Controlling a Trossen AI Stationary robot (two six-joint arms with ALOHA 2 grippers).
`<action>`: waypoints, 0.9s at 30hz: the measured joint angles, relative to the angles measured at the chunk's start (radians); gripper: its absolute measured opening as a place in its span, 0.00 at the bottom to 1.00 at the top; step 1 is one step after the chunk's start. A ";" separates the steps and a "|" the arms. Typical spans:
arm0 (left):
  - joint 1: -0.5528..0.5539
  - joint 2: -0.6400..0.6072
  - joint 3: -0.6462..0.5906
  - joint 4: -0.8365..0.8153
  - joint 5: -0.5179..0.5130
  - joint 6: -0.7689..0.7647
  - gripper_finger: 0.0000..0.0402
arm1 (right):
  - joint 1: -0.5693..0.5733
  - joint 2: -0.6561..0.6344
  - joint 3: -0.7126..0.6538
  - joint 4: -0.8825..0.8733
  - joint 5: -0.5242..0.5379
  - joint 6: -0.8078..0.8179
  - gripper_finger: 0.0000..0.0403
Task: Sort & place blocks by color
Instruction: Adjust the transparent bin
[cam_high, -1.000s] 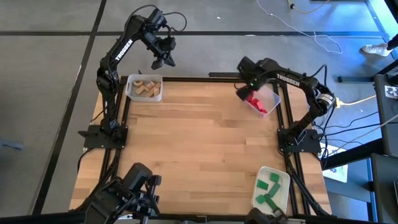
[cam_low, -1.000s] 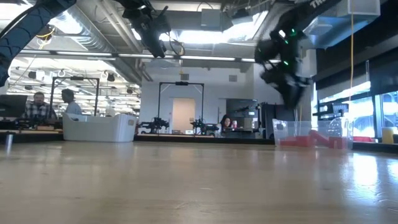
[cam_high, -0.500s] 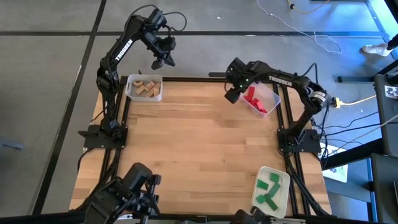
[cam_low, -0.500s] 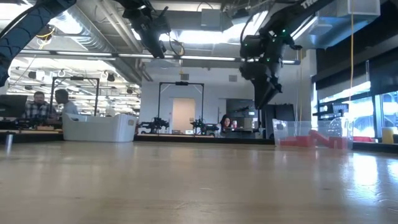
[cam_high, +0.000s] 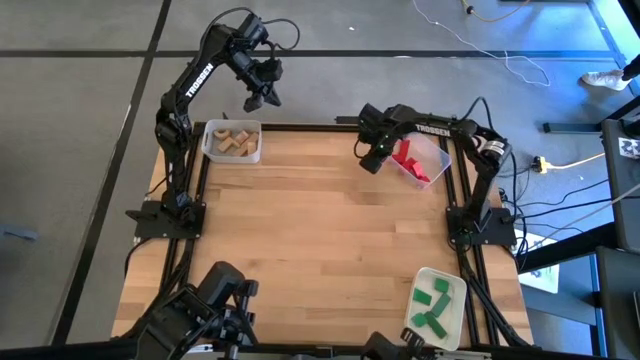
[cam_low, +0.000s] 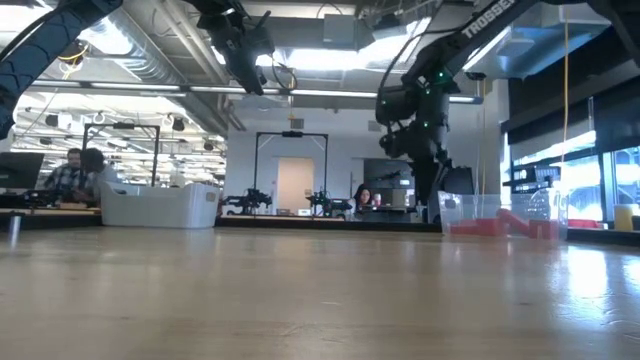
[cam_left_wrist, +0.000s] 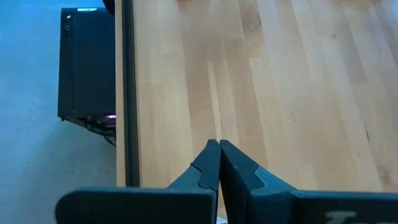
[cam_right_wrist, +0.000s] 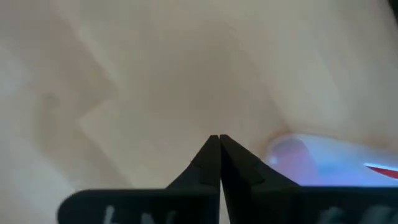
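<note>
Several tan wood blocks (cam_high: 232, 141) lie in a white bin (cam_high: 212, 149) at the table's far left. Several red blocks (cam_high: 408, 160) lie in a clear bin (cam_high: 436, 158) at the far right; the bin also shows in the low view (cam_low: 495, 215). Several green blocks (cam_high: 432, 305) lie on a white tray (cam_high: 456, 290) at the near right. My right gripper (cam_high: 369, 163) is shut and empty above the table, just left of the red bin; its shut fingers show in the right wrist view (cam_right_wrist: 219, 144). My left gripper (cam_high: 254, 101) is shut and empty, raised beyond the table's far edge, above the tan bin (cam_left_wrist: 219, 149).
The wooden table (cam_high: 320, 230) is framed by a dark rail (cam_high: 190, 200). My left arm's base (cam_high: 165, 215) stands at the left edge, my right arm's base (cam_high: 480, 222) at the right edge. Another robot arm (cam_high: 205, 310) stands at the near left. People sit in the room behind (cam_low: 75, 170).
My right gripper has come down from above the red bin and gone toward the table's left, clear of the bin's rim, and stands shut and empty above the bare wood. My left arm has kept still.
</note>
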 joint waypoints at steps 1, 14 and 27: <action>0.000 0.000 0.000 0.000 0.000 0.001 0.00 | 0.000 0.007 0.000 -0.002 0.027 0.000 0.01; 0.000 0.000 0.000 0.000 -0.003 0.001 0.00 | -0.043 0.021 0.000 -0.006 0.113 0.003 0.00; 0.000 0.000 0.000 -0.001 -0.003 0.001 0.00 | -0.097 0.021 0.000 -0.016 0.227 -0.004 0.00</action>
